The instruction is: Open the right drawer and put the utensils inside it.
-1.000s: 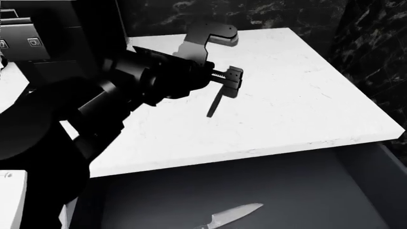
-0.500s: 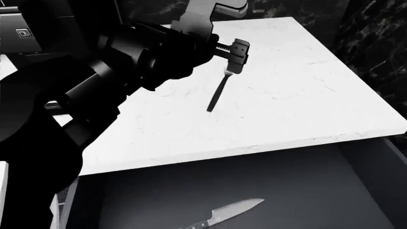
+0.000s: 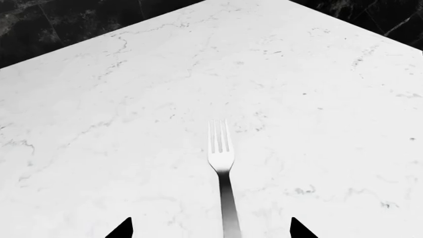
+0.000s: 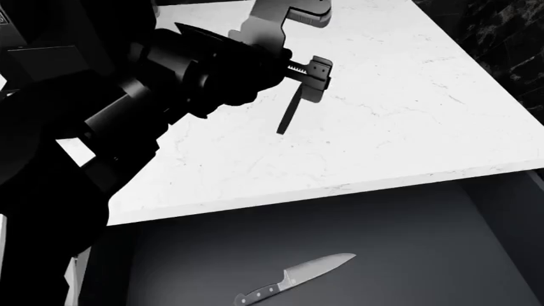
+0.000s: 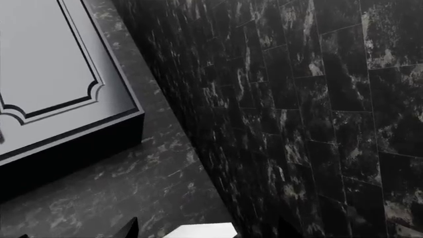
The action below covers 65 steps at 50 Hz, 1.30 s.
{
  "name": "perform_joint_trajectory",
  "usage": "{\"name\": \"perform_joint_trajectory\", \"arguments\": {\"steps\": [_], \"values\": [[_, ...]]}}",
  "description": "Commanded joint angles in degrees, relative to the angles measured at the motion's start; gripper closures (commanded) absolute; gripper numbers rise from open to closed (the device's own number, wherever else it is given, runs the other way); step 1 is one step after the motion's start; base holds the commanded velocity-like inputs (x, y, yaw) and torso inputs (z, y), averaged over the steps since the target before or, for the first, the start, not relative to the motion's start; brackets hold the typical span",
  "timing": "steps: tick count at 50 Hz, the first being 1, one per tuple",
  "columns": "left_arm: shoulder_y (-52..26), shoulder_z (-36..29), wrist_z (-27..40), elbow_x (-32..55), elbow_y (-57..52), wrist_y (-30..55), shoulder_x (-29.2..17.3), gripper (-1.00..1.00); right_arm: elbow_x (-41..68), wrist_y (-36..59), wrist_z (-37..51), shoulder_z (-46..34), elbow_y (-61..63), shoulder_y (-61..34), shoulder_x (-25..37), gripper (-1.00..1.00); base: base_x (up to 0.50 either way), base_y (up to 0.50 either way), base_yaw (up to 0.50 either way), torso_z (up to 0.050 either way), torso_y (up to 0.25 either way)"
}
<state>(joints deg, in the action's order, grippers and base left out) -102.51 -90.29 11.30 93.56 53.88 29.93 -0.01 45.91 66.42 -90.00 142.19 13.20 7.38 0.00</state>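
Observation:
The fork (image 4: 287,118) lies on the white marble counter (image 4: 399,121), its black handle pointing toward the counter's front edge. My left gripper (image 4: 311,78) hovers over its tine end and hides the tines in the head view. In the left wrist view the fork (image 3: 222,168) runs between the two wide-apart fingertips (image 3: 122,229) of the open left gripper (image 3: 211,231). Below the counter the right drawer (image 4: 425,236) stands pulled out, and the knife (image 4: 297,278) lies on its dark grey floor. My right gripper (image 5: 208,232) is open and empty, out of the head view.
A black marble-tiled wall (image 4: 501,32) borders the counter at the right and back. The right wrist view shows a panelled cabinet front (image 5: 53,74), the dark tiled wall (image 5: 297,99) and a white counter corner (image 5: 198,230). My left arm (image 4: 102,127) fills the head view's left.
The head view has tilted down, showing more of the drawer and the knife. The left gripper rose off the fork, then came back down over its tines. The fork has stayed put.

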Motion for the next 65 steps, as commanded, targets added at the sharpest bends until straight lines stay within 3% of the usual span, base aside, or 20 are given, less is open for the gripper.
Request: {"name": "perform_joint_trajectory", "arguments": {"steps": [1,21,45,65], "values": [[-0.39,0.07,0.37,0.22,-0.51,0.17,0.01,-1.0,-0.2,-0.28,0.0,-0.42,-0.09,0.0,0.0,-1.0,0.0,0.0,0.0,0.0,0.0],[-0.6,0.82,-1.36,-0.77,-1.43,-1.61,0.01,-1.0,-0.22,-0.76,0.0,-0.72,-0.51,0.1,0.0,-1.0,0.0,0.0,0.0,0.0,-0.2],[-0.17,-0.2,1.39,2.13,-3.68,-1.27,0.01,-1.0,-0.3,-0.31,0.0,-0.69,0.05,-0.12,0.0,-1.0,0.0,0.0,0.0,0.0,0.0],[2.42,-0.11,4.09,0.78,-4.64,5.84,0.01,-1.0,-0.72,-1.29,0.0,-1.58,-0.72,0.02,0.0,-1.0,0.0,0.0,0.0,0.0,0.0]]}}
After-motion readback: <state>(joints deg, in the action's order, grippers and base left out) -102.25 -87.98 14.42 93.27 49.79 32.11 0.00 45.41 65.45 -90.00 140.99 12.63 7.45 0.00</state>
